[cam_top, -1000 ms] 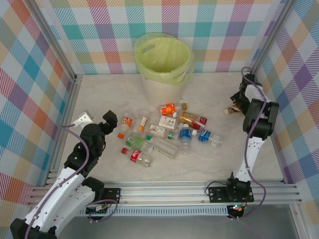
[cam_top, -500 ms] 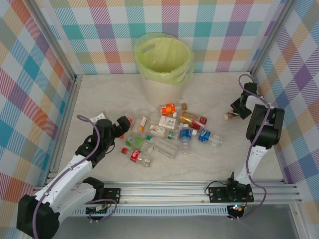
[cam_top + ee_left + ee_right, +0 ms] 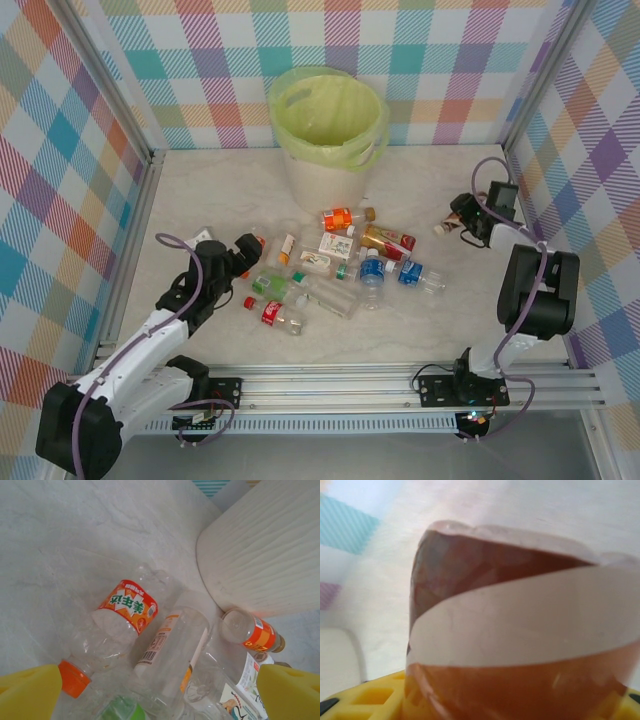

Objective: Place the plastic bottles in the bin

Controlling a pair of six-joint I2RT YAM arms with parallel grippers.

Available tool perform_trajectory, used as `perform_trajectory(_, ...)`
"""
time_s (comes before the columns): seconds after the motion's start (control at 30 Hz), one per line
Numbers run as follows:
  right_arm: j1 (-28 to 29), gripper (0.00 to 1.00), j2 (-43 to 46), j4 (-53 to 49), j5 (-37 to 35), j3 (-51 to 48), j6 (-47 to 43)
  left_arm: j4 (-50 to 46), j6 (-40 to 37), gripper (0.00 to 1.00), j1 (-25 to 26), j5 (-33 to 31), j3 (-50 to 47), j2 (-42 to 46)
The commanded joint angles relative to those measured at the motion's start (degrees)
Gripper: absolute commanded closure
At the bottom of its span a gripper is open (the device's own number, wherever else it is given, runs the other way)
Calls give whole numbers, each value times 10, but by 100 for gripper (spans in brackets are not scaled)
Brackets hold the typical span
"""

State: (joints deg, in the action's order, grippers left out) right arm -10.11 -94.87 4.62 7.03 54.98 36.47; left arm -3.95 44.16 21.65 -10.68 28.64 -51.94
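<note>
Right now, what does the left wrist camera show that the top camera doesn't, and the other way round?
Left wrist camera: the barcode on a clear bottle and the grain of the bin wall, close up, framed by the open left hand. Top camera: the bin's yellow-green liner, the whole bottle pile, and the right hand shut on a brown bottle off to the right. Both: the bin, the orange-labelled bottle beside it, the left hand.

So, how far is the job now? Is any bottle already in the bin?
Nothing looks done: the bin shows no bottle inside. In hand: the right end effector is shut on a brown bottle; the left end effector hovers open over an orange-labelled bottle. Remaining: the whole pile on the table.
</note>
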Motion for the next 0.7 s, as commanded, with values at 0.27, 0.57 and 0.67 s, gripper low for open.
perform_trajectory(0.27,117,52,67,1,101,219,-36,60,14,0,-15,-35,24,-37)
perform_trajectory(0.57,191,51,-34,20,145,440,-20,70,85,0,-22,-82,-15,-12)
perform_trajectory(0.67,210,51,-89,11,152,510,-17,60,87,0,-29,-77,-24,10)
